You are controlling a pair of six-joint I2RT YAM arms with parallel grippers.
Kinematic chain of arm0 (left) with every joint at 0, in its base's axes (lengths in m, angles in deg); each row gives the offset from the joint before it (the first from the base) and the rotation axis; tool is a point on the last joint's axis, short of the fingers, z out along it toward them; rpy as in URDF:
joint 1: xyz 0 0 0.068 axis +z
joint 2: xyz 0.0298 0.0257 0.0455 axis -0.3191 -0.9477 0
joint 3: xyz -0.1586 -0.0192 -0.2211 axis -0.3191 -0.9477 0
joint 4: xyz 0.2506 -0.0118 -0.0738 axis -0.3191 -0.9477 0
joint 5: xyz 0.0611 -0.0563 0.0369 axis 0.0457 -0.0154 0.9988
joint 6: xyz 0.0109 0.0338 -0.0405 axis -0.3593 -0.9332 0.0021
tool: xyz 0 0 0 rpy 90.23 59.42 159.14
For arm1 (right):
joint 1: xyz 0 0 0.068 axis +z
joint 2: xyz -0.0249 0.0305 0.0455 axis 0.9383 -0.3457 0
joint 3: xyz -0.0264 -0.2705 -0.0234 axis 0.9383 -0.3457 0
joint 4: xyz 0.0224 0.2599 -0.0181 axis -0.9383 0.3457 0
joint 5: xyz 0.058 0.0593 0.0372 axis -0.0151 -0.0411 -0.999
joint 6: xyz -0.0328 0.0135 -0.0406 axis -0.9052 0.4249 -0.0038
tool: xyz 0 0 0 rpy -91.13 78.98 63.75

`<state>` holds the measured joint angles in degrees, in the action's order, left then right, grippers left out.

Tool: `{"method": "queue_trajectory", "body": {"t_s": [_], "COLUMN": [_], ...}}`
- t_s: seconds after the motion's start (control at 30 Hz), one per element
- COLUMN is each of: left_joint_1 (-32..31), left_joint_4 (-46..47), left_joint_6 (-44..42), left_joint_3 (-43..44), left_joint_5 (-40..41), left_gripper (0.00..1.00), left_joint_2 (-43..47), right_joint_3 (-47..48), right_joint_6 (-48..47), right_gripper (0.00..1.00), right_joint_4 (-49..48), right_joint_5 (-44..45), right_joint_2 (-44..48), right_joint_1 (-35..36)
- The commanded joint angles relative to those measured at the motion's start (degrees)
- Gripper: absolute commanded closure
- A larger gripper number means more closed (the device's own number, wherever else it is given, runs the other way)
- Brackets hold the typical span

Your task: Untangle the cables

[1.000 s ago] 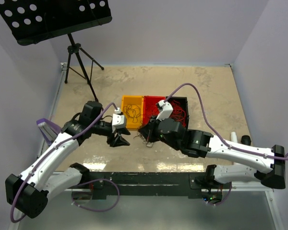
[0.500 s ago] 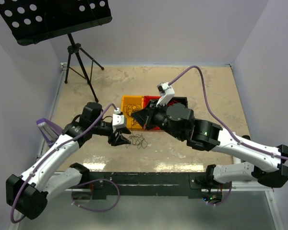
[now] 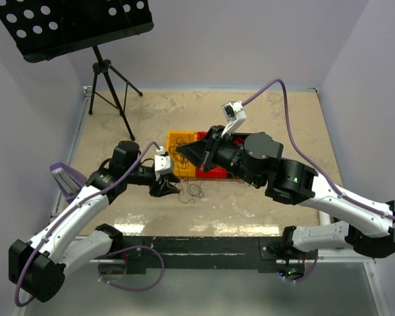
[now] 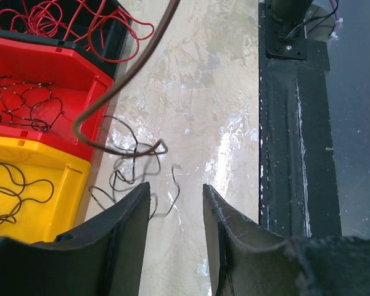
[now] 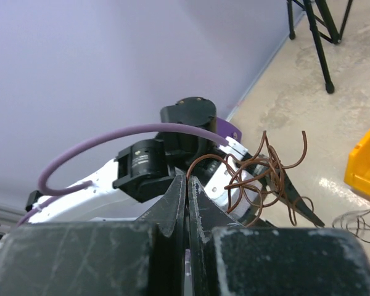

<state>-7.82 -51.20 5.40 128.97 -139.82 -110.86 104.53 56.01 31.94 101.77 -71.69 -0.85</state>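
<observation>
While a tangle of brown cables (image 5: 259, 169) is clamped in the closed right gripper (image 5: 186, 184) mid-frame in the right wrist view, the left gripper (image 4: 176, 192) is shown at the bottom of its view, fingers parted, grasping nothing. Thin dark cables (image 4: 132, 176) are strewn on the table (image 4: 216, 92) just above it, beside a yellow bin (image 4: 43, 161) at lower left.

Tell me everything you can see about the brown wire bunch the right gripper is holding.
The brown wire bunch is a loose tangle of thin, stiff-looking curls, cut ends poking up. The right gripper is shut on one loop, holding it in the air. One long strand hangs toward dark wires on the table.
</observation>
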Motion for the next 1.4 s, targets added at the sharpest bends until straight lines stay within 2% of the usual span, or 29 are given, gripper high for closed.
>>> {"method": "queue_trajectory", "body": {"t_s": [0.0, 0.23, 0.47, 0.53, 0.57, 0.6, 0.67, 0.7, 0.73, 0.77, 0.93, 1.17, 1.27, 1.33, 1.37], "left_joint_1": [-0.19, -0.19, -0.11, -0.11, -0.11, -0.11, -0.11, -0.11, -0.11, -0.11, -0.11, -0.11, 0.60, 0.68, 0.68], "left_joint_4": [2.90, 3.08, 9.39, 11.24, 11.33, 11.42, 11.60, 11.86, 11.69, 11.17, 8.27, 3.61, 4.04, 4.30, 4.48], "left_joint_6": [1.32, 2.11, 11.85, 14.06, 13.89, 13.37, 12.66, 12.48, 12.31, 11.52, 9.32, 1.78, 2.11, 3.07, 4.47], "left_joint_3": [-0.98, -1.42, -3.61, -3.35, -3.00, -2.65, -2.30, -2.21, -2.21, -2.04, -1.25, -0.98, -0.10, 0.51, 0.95], "left_joint_5": [-2.30, -1.87, -6.87, -7.67, -8.45, -9.07, -9.34, -9.17, -8.82, -8.99, -9.34, 0.22, 2.96, 3.31, 3.49], "left_gripper": [0.56, 0.45, 0.30, 0.29, 0.33, 0.44, 0.69, 0.88, 0.98, 1.00, 1.00, 1.00, 1.00, 0.84, 0.80], "left_joint_2": [0.80, 1.50, 0.54, 0.01, -0.34, -0.78, -1.22, -1.22, -1.13, -1.13, -0.61, 0.27, 0.71, 0.89, 0.80], "right_joint_3": [4.46, 7.19, 6.75, 7.10, 7.45, 7.71, 8.50, 8.85, 9.47, 10.00, 12.63, 17.47, 18.88, 18.79, 18.62], "right_joint_6": [-0.40, -0.31, 1.27, 1.36, 1.44, 1.53, 1.53, 1.36, 1.18, 1.09, -0.05, -2.07, -2.42, -2.42, -2.34], "right_gripper": [1.00, 1.00, 1.00, 1.00, 1.00, 1.00, 1.00, 1.00, 1.00, 1.00, 1.00, 1.00, 1.00, 1.00, 1.00], "right_joint_4": [-4.88, -6.21, -10.16, -11.21, -11.48, -11.74, -12.01, -12.01, -11.92, -11.75, -9.46, -5.25, -3.75, -3.31, -3.13], "right_joint_5": [-3.41, -4.91, -7.19, -8.16, -8.60, -8.78, -9.22, -9.22, -9.04, -8.87, -7.73, -5.00, -5.00, -5.09, -5.17], "right_joint_2": [1.57, 2.09, 3.07, 2.36, 2.01, 1.75, 1.40, 1.31, 1.31, 1.22, 1.13, 2.01, 1.83, 1.92, 1.83], "right_joint_1": [-0.37, -0.37, -0.37, -0.37, -0.37, -0.37, -0.37, -0.37, -0.37, -0.37, -0.37, -0.37, -0.37, -0.37, -0.37]}}
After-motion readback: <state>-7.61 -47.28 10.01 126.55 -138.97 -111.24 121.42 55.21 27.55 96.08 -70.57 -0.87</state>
